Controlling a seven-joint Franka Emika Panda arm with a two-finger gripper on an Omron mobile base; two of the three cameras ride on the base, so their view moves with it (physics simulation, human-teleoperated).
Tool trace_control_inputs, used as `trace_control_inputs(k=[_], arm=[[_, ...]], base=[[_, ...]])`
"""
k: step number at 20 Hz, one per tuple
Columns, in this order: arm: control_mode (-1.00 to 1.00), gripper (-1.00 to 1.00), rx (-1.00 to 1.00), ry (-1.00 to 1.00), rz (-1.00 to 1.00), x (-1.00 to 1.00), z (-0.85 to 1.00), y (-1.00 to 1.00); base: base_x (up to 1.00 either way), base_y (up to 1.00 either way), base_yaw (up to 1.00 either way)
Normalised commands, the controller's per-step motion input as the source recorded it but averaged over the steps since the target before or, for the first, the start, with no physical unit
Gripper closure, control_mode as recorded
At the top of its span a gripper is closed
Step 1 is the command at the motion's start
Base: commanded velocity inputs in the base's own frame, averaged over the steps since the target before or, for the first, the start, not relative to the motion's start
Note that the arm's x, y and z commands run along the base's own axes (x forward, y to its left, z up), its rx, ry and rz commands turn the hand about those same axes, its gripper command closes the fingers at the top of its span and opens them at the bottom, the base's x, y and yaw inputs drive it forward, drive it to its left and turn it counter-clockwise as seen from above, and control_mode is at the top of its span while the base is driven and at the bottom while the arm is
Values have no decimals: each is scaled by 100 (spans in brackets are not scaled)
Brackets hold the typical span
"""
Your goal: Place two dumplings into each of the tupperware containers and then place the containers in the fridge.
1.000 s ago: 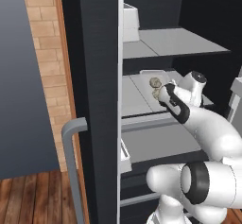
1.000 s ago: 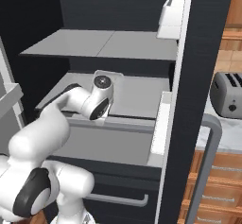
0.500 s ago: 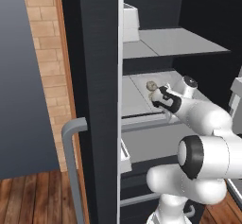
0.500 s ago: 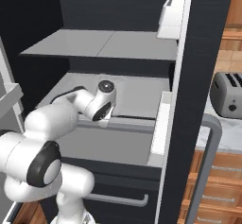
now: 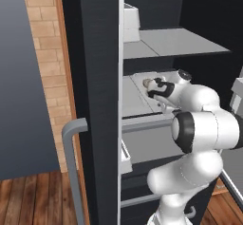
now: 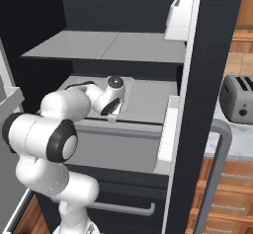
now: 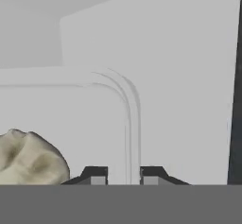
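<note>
The gripper (image 7: 123, 175) sits low over the rounded corner of a tupperware container (image 7: 94, 119), its two dark tips a narrow gap apart with the container's rim running between them; whether they still pinch that rim cannot be told. One dumpling (image 7: 30, 158) lies inside the container, just left of the tips. The container (image 5: 142, 84) rests on the fridge's (image 5: 97, 53) middle shelf (image 6: 148, 97), towards its left edge.

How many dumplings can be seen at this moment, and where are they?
1. The dumpling lies inside the tupperware container on the fridge's middle shelf, near the rim corner that the fingers straddle. Others may be hidden behind the arm.
</note>
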Motion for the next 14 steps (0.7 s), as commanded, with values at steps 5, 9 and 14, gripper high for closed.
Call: trace_control_inputs(k=[5, 9, 14], arm=[[-100, -100, 0, -2, 0, 27, -5, 0], [-100, -100, 0, 0, 0, 1, 0, 0], [-100, -100, 0, -3, 0, -1, 1, 0]], base=[[0, 0, 0], [0, 0, 0], [0, 0, 0]])
